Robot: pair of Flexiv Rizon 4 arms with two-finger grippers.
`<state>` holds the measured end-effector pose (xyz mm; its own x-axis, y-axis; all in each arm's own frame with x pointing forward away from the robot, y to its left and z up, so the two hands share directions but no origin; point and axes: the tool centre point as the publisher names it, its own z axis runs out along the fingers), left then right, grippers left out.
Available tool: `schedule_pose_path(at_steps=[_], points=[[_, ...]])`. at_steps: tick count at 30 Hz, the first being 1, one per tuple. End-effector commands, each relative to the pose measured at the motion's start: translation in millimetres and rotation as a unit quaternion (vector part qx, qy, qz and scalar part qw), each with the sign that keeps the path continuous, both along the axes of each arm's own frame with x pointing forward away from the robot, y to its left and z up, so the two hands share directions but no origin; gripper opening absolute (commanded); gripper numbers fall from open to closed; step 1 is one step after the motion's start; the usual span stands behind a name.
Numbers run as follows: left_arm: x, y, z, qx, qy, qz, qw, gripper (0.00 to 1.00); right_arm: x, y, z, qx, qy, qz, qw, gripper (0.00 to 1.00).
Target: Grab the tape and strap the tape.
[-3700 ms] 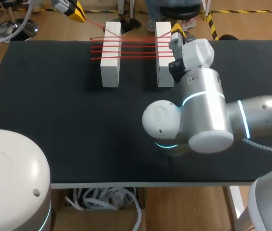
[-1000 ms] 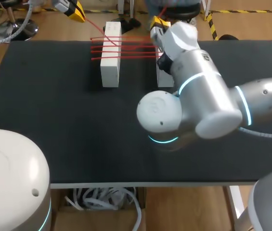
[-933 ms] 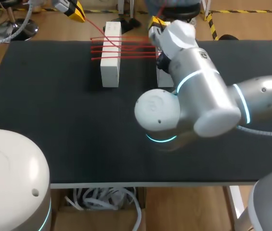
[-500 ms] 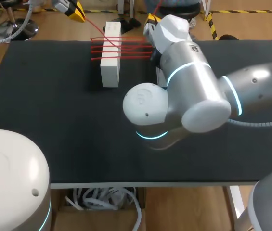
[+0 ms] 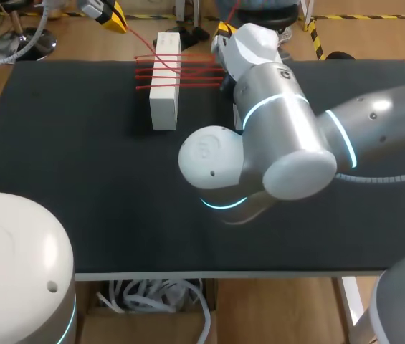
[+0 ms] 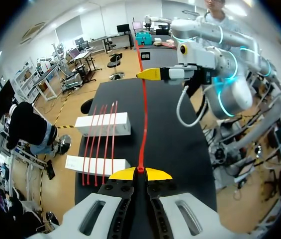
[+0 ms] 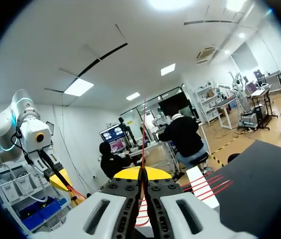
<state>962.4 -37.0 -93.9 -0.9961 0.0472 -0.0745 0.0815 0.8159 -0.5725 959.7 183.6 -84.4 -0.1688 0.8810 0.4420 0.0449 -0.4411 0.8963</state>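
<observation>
Red tape lies pinched between left and right jaws.

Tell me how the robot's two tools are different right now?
The left tool hangs past the table's far left corner; the right tool is near the far edge's middle, by the white blocks. From above, the left tool shows plainly; the right tool peeks from behind its own arm. Both have yellow tips and pinch the red tape.

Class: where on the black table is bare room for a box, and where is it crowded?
Bare: the table left of the white block, its front strip, and the far right corner past the right arm. Crowded: the far middle, where red tape crosses that block, held by left gripper and right gripper.
</observation>
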Motion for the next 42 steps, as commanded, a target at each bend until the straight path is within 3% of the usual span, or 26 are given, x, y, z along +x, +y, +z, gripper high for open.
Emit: schedule_pose_path(at_steps=[1, 15, 26, 37, 42], points=[[0.7, 0.3, 0.8, 0.002, 0.002, -0.001, 1.000, 0.00, -0.5, -0.3, 2.1, 0.000, 0.003, -0.001, 1.000, 0.00], [0.7, 0.3, 0.8, 0.002, 0.002, -0.001, 1.000, 0.00, -0.4, 0.7, 1.1, -0.006, 0.009, -0.005, 1.000, 0.00], [0.7, 0.3, 0.8, 0.002, 0.002, -0.001, 1.000, 0.00, -22.4, 15.3, -3.9, -0.153, 0.010, -0.075, 0.985, 0.00], [0.7, 0.3, 0.8, 0.002, 0.002, -0.001, 1.000, 0.00, -21.1, 22.5, 2.9, -0.226, 0.009, -0.121, 0.967, 0.00], [0.7, 0.3, 0.8, 0.002, 0.002, -0.001, 1.000, 0.00, -17.7, 26.4, 8.1, -0.275, -0.013, -0.120, 0.954, 0.00]])
